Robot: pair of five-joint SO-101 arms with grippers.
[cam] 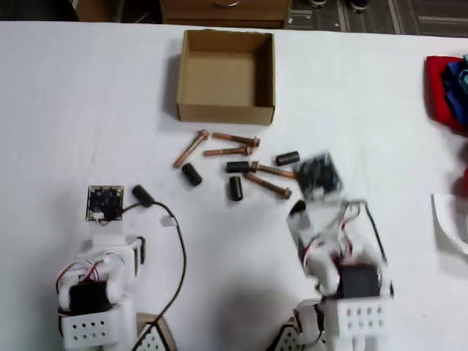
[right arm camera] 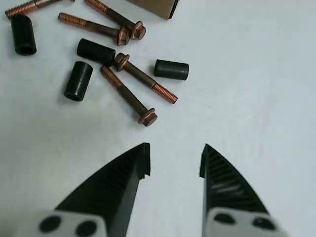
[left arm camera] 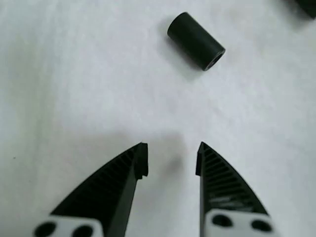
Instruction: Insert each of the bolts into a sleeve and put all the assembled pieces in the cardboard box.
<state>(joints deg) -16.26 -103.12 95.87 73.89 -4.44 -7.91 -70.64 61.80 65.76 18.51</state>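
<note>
Five coppery threaded bolts (right arm camera: 127, 94); smooth black cylindrical sleeves (left arm camera: 196, 41).

Bright, even light on the white table (cam: 73, 88); soft shadows beside the sleeve (left arm camera: 196, 42) and cardboard box (cam: 227, 113).

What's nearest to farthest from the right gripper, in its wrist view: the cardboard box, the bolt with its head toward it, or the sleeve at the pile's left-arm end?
From the right gripper:
1. Bolt, just ahead, head toward it.
2. Cardboard box, beyond the pile.
3. Sleeve, at the pile's left-arm end.
</note>
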